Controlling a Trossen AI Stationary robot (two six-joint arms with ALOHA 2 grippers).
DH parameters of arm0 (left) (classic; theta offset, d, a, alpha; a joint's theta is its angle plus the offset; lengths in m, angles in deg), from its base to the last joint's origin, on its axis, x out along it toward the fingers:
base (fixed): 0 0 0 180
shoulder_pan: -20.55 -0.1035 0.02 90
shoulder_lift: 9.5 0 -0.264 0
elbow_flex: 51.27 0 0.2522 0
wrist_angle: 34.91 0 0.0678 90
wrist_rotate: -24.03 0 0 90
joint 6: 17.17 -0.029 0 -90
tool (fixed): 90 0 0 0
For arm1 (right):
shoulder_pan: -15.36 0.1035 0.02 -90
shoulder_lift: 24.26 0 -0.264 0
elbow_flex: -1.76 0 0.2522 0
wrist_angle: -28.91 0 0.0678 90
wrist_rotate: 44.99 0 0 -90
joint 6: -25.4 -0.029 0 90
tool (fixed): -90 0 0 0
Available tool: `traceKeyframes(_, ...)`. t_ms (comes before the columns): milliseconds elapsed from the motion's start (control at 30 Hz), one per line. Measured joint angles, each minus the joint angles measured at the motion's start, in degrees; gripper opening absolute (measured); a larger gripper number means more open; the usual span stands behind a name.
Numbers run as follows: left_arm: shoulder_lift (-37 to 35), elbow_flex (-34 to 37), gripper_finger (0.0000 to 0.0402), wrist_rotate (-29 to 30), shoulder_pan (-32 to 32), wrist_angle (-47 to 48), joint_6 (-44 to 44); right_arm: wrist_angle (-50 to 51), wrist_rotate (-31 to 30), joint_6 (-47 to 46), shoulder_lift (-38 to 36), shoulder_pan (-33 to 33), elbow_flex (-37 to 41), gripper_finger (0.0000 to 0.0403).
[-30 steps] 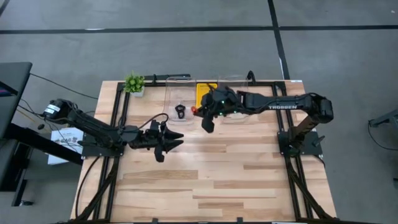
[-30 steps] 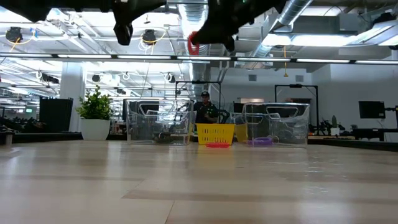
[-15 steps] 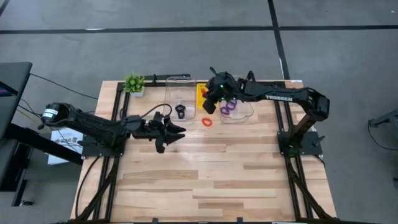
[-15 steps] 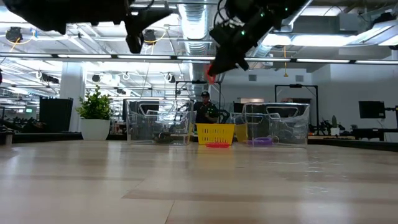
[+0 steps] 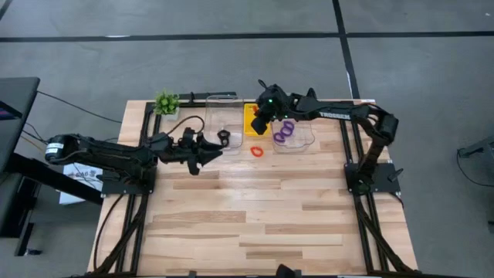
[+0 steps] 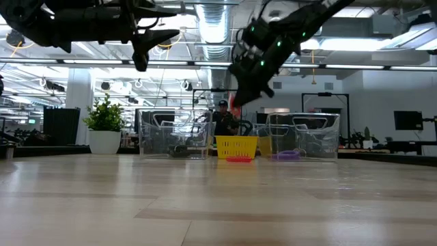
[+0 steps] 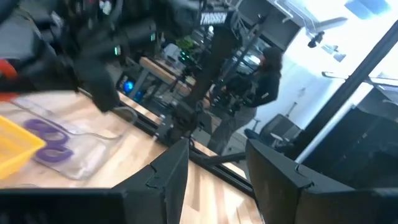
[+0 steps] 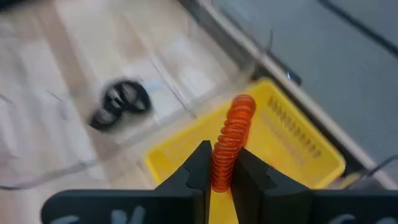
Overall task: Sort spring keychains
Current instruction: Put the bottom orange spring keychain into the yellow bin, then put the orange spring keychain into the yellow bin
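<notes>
A red-orange spring keychain is clamped between the fingers of the right gripper, with the coil standing up out of the pinch. The gripper is held above the yellow tray at the far edge of the tabletop. A second red-orange keychain lies on the tabletop just in front of the tray. Two purple keychains are seen in the clear container on the right, and a black keychain in the clear container on the left.

The fingers of the left gripper are spread apart with nothing between them; the gripper hangs above the tabletop beside the left container.

Handling, judged: the coiled cord is taken to be very light, soft and springy, so it is expected to stretch or flop rather than resist, and to bounce on release. A pinch across the coil's cord, as held now, is judged adequate; a low release over the tray is advised. The loop on the tabletop is best taken across one side of its ring.

A small green plant stands at the far left corner.
</notes>
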Motion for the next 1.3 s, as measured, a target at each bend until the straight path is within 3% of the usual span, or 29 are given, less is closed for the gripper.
traceKeyframes(300,-3.4,2.8,0.0158,-1.7,-4.6,-0.2,0.1,-0.5,0.0,-1.1,5.3,-0.5,0.0,0.0054)
traceKeyframes(700,-3.8,4.4,0.0158,-5.6,-8.1,-0.5,3.1,-1.4,-1.6,-0.9,5.3,-0.5,0.0,0.0101)
traceKeyframes(867,-3.8,4.4,0.0158,-5.6,-8.0,-0.4,3.1,-1.4,-2.3,1.5,4.1,2.0,0.0,0.0101)
traceKeyframes(1200,-3.5,4.4,0.0158,-5.5,-6.7,-0.3,2.7,0.0,-16.8,7.0,-9.5,10.5,0.0,0.0092)
traceKeyframes(1300,-3.5,4.4,0.0158,-4.5,-5.4,-0.3,-1.7,2.8,-21.9,7.0,-15.7,13.3,0.0,0.0092)
